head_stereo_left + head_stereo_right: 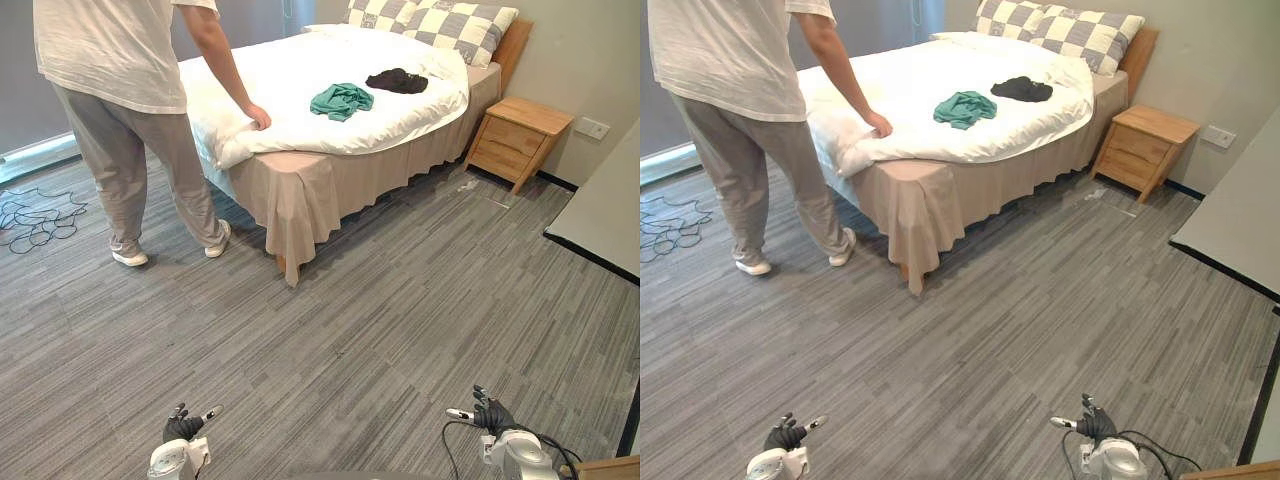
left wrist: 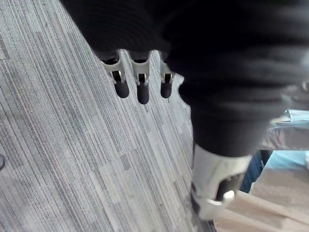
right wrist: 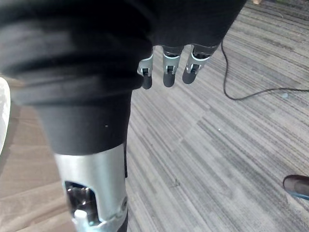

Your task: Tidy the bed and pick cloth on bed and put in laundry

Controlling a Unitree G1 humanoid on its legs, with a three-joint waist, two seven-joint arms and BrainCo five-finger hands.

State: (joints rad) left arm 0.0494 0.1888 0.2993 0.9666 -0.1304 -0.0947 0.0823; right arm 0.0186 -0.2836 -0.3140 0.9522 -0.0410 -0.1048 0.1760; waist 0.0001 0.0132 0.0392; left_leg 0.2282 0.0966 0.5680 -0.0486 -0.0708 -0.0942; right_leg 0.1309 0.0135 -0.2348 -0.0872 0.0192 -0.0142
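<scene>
A green cloth lies crumpled on the white duvet of the bed, near its middle. A black cloth lies a little farther back, towards the pillows. Both of my hands hang low over the grey floor, far from the bed. My left hand is at the lower left and my right hand at the lower right. In the wrist views the left fingers and the right fingers hang relaxed with nothing in them.
A person stands at the bed's near left corner with a hand on the folded duvet edge. Checkered pillows sit at the headboard. A wooden nightstand stands to the bed's right, a white panel at far right. Loose cables lie far left.
</scene>
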